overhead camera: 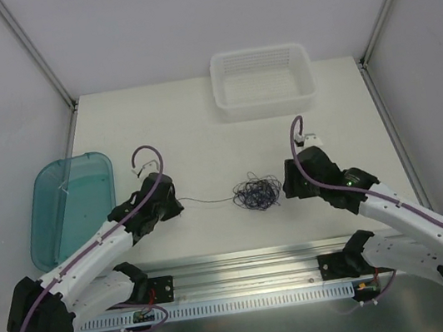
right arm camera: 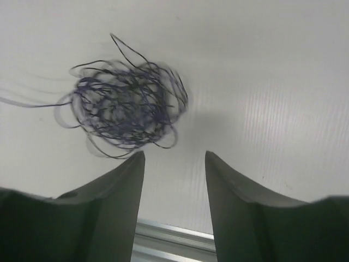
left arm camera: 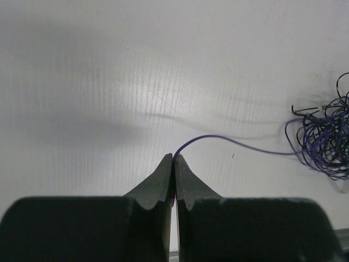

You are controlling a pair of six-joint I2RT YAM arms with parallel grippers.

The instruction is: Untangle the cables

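The left gripper (left arm camera: 174, 159) is clamped shut on one thin purple strand (left arm camera: 234, 143). The strand runs rightward along a left-right line into the knotted clump of hair-thin dark purple and black cables (overhead camera: 258, 193) at the middle of the white table (overhead camera: 189, 120). The right gripper (right arm camera: 174, 155), jaws parted and holding nothing, sits just right of the clump and is the nearer arm.

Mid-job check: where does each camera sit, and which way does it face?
Top external: above and behind the bases, looking down at the table; both arms show, cable clump between them.
Left wrist: on the left arm, facing the clump; left gripper shut on a purple strand.
Right wrist: on the right arm, facing the clump; right gripper open.
Shared: all show the clump.
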